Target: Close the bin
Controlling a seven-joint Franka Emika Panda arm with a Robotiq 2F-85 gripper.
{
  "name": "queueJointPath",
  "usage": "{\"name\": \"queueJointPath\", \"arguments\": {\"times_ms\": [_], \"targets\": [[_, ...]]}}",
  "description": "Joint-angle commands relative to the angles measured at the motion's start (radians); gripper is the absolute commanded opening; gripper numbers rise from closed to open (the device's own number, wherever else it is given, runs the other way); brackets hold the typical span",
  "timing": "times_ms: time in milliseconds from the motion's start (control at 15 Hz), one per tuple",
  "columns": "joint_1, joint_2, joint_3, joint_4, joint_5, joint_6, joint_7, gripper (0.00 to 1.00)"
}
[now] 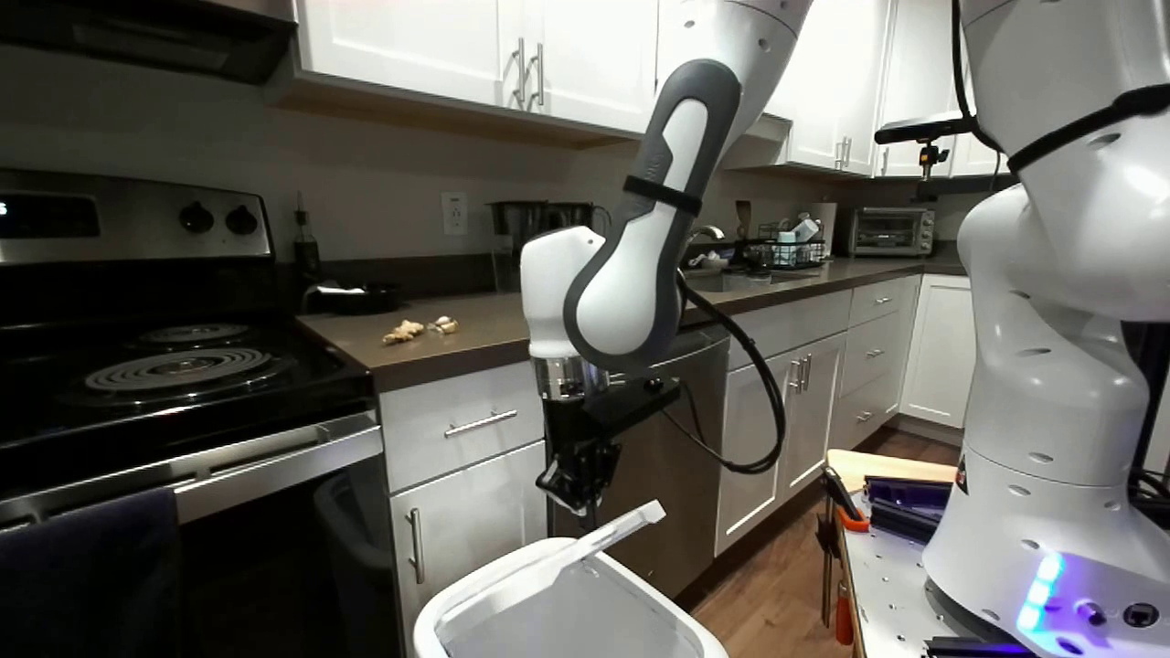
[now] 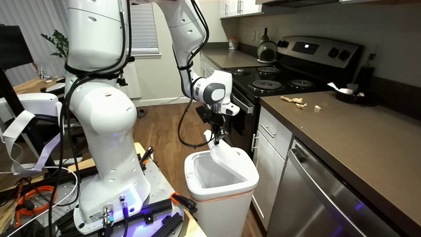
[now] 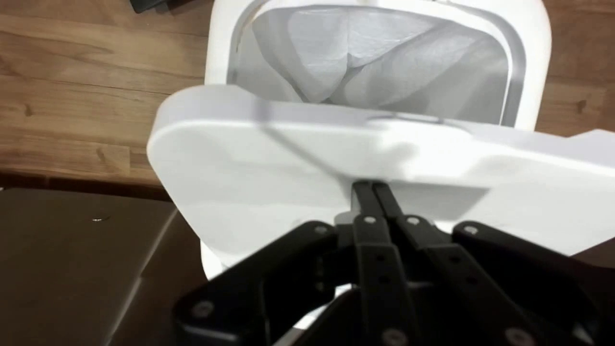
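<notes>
1. Here's the bin (image 2: 223, 214), between the stand (image 2: 157, 177) and the cabinet (image 2: 268, 177), and it isn't closed: its mouth gapes on the stand side.
2. There's the lid (image 3: 230, 192), tilted up above the bin's rim (image 2: 227, 190), partway over, hinge hidden.
3. And here's the gripper (image 3: 371, 182), over the bin, jaws pressed together with nothing between them, right at the lid's outer face; contact I can't confirm. Closed like that it makes a blunt pusher, I'd say, no grasp wanted.
4. Smart side, too: it sits across the lid from the mouth, so a push down and towards the stand should bring the lid home.
5. Careful with that cable (image 1: 751, 469), drooping above the bin; it could catch on the way down.
6. Tighter on the bin's cabinet side: dishwasher (image 2: 299, 204) close by, the edge of the worktop (image 2: 345, 131) higher up. Free room lies over the bin's mouth, so that looks the way to go.
</notes>
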Motion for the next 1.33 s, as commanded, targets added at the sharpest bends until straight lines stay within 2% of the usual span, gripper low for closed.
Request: {"name": "queueJointPath", "arguments": {"times_ms": [0,467,1267], "targets": [[-0.042,0.075,0.040,-0.030,0.065,0.124,-0.087,0.05],[-0.100,0.263,0.128,0.042,0.152,0.231,-0.183,0.05],[-0.080,0.592,0.095,0.296,0.124,0.207,-0.221,0.05]]}}
